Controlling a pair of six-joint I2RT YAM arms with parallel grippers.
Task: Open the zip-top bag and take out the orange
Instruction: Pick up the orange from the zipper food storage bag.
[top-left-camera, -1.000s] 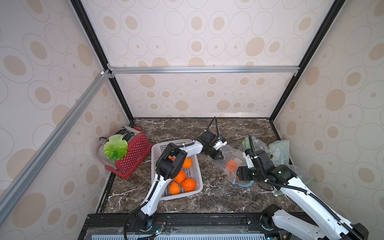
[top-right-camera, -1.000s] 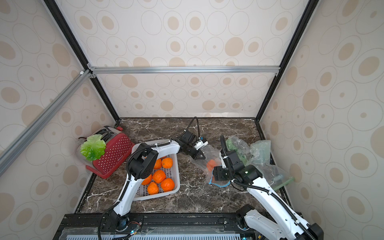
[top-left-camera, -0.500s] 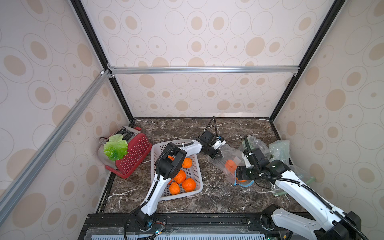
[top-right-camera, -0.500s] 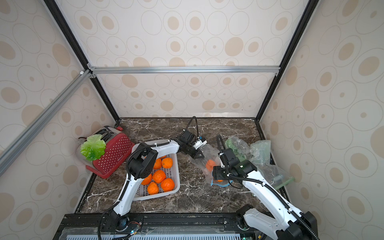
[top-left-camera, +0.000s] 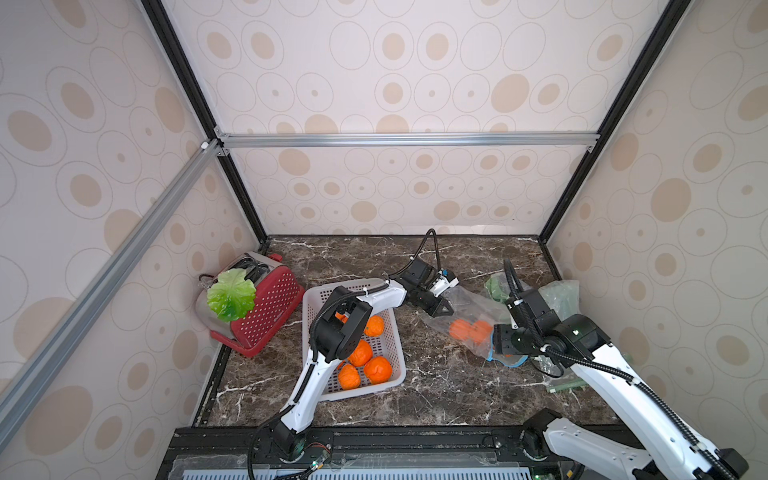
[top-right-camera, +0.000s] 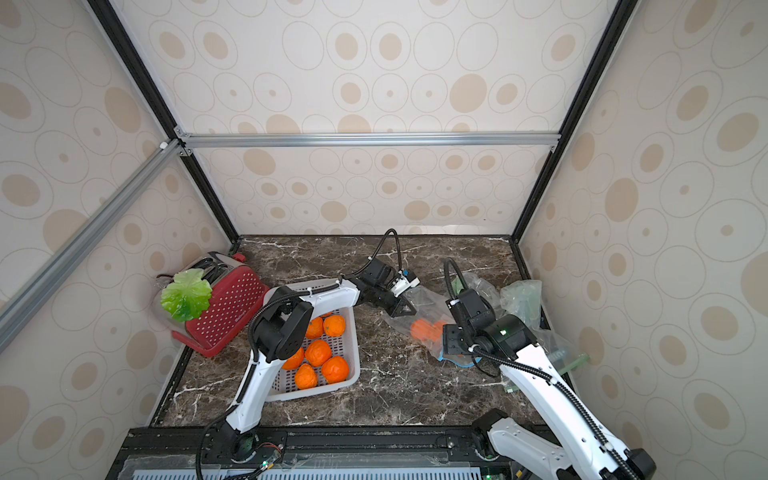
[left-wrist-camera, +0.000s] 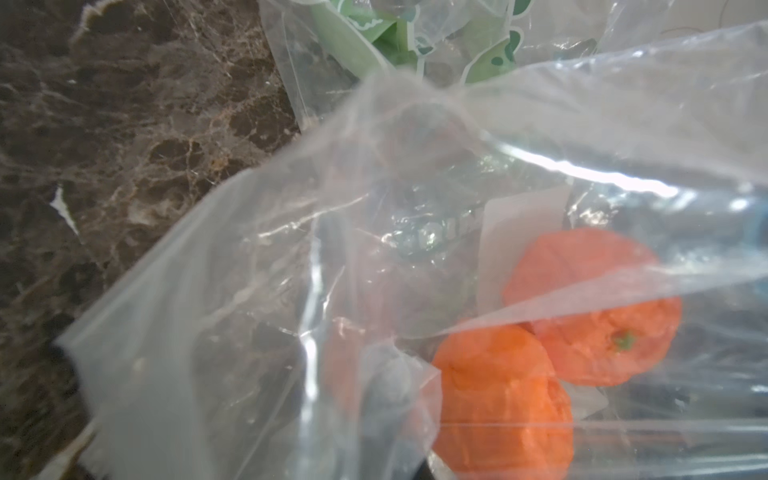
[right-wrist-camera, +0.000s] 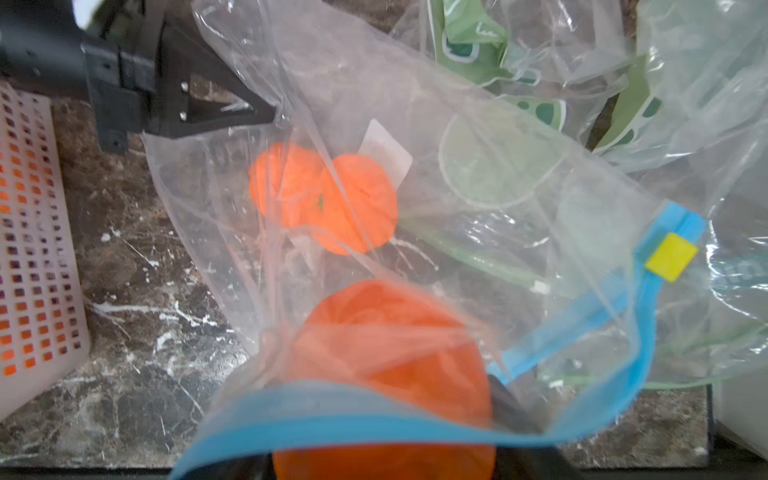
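1. Against a second ago: right arm's elbow shifted a little toward the right wall, right hand (top-left-camera: 500, 352) kept at the mouth of the zip-top bag (top-left-camera: 459, 301). No visible shift in the left arm or the basket; the bag's mouth moved toward the right wall too.
2. With the right hand: jaws set wide and closed on an orange (right-wrist-camera: 386, 353) at the bag's open mouth. Dark fingers (right-wrist-camera: 513, 411) tight against its sides in the right wrist view.
3. For that orange: partly under the bag's upper film, partly past the blue zip strip (right-wrist-camera: 602, 316). At the opening, then, and not yet clear of the bag.
4. On the zip strip: yellow slider (right-wrist-camera: 671, 254) at one end, the strip parted into a wide loop.
5. With the left hand (right-wrist-camera: 257, 112): fingers pressed together, pinching the bag's closed corner opposite the mouth. Film creased from there toward the opening.
6. Deeper in the bag: pair of oranges (top-left-camera: 469, 330), touching each other, between the two hands in both top views.
7. Just beside the bag, toward the robot's right: crumpled clear bags with green print (top-left-camera: 561, 295).
8. To the robot's left of the bag: white perforated basket (top-left-camera: 357, 394) on the marble surface (top-left-camera: 449, 386), loose oranges (top-left-camera: 376, 369) inside, left arm reaching across it.
9. Farther left, by the wall: red toaster (top-left-camera: 266, 309) with a green leaf (top-left-camera: 230, 294) against it.
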